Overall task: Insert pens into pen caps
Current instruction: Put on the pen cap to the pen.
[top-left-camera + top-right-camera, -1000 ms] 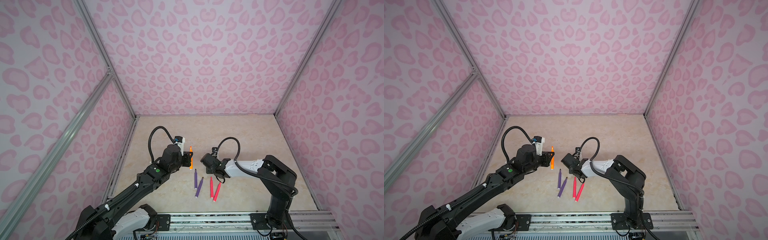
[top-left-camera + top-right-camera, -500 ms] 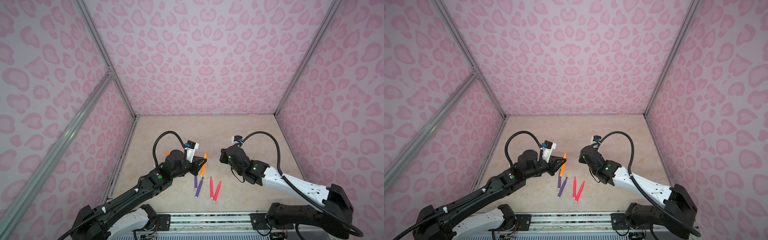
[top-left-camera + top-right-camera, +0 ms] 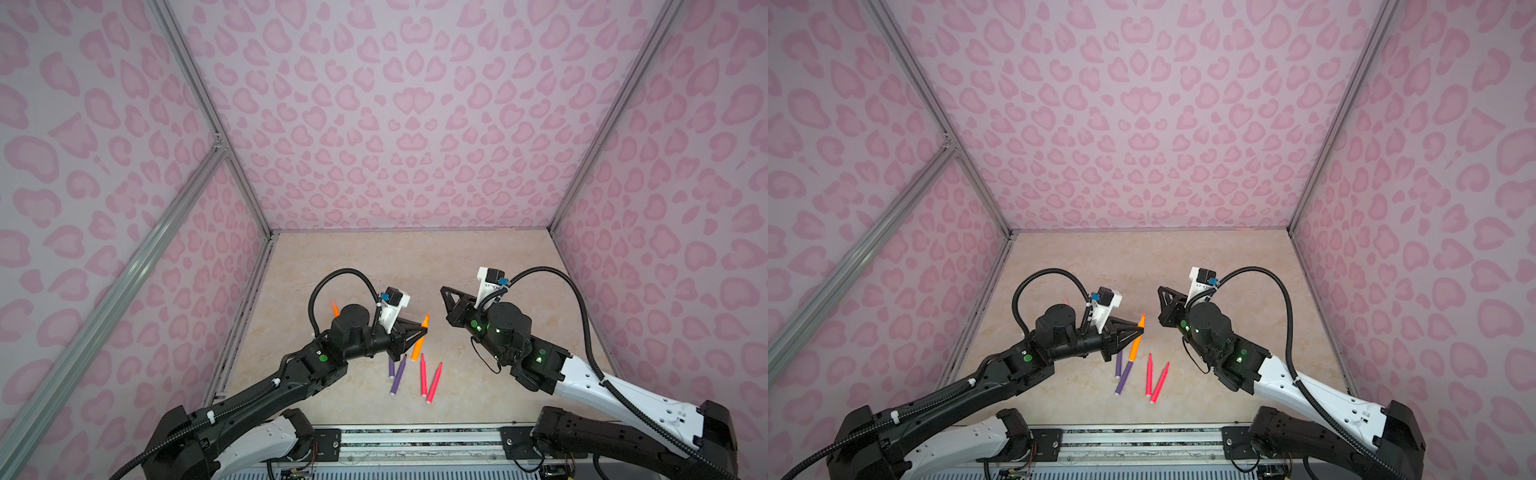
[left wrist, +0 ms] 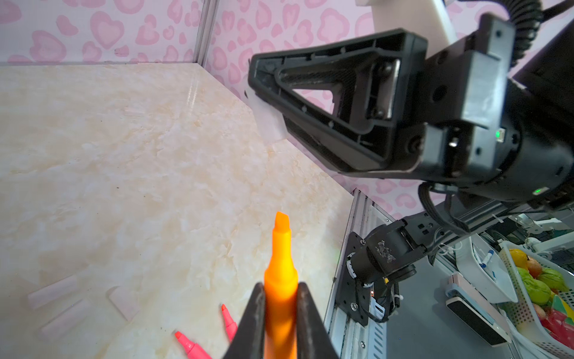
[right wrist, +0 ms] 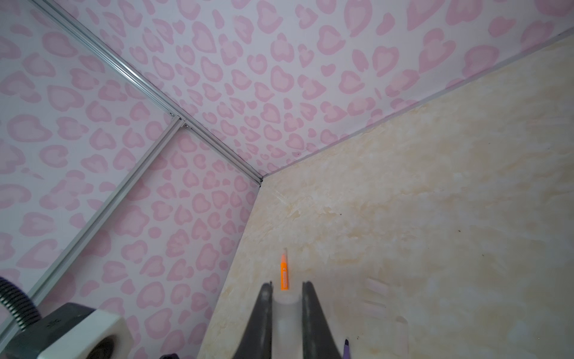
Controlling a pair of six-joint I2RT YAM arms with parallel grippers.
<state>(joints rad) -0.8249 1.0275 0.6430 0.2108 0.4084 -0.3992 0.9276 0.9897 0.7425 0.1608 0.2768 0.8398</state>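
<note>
Left wrist view, loose caps (image 4: pixel 52 292), held cap (image 4: pixel 267 121); both top views, purple pens (image 3: pixel 398 375)

Counter (image 3: pixel 407 257) is seen open toward twelve o'clock; toward six, passage is narrowed by purple pens (image 3: pixel 398 376) and pink pens (image 3: pixel 423 374).

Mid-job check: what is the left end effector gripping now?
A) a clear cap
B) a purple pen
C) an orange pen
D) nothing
C: in the left wrist view the left end effector is clamped on the orange pen, tip pointing outward; the clear cap is in the right end effector.
</note>
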